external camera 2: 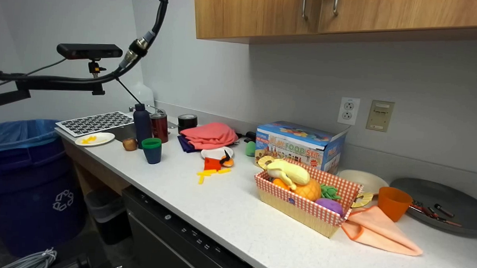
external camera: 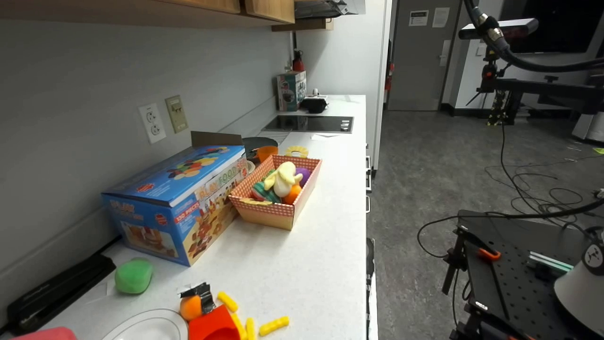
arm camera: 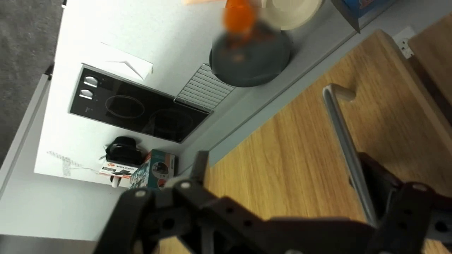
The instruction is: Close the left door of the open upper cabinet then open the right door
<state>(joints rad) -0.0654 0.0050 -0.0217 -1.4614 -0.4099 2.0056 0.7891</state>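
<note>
The upper cabinet (external camera: 203, 14) of light tan wood runs along the top in both exterior views. Its left door (external camera 2: 246, 15) and right door (external camera 2: 409, 13) show only their lower parts there, looking about flush. In the wrist view the right door (arm camera: 293, 141) fills the middle, and a dark gap parts its edge from the left door (arm camera: 436, 49). My gripper (arm camera: 282, 158) is spread wide in front of it, out of sight in both exterior views. The metal handle (arm camera: 342, 137) passes between its fingers, close to the right-hand finger, which lies partly behind it. Contact cannot be judged.
Below is a white countertop (external camera 2: 228, 205) with a play food box (external camera 2: 297, 146), a checked basket (external camera 2: 303, 203) of toy food and a dark pan (external camera 2: 450, 205). A cooktop (arm camera: 134, 106) lies farther along. My arm's base (external camera: 585, 283) stands on a black table.
</note>
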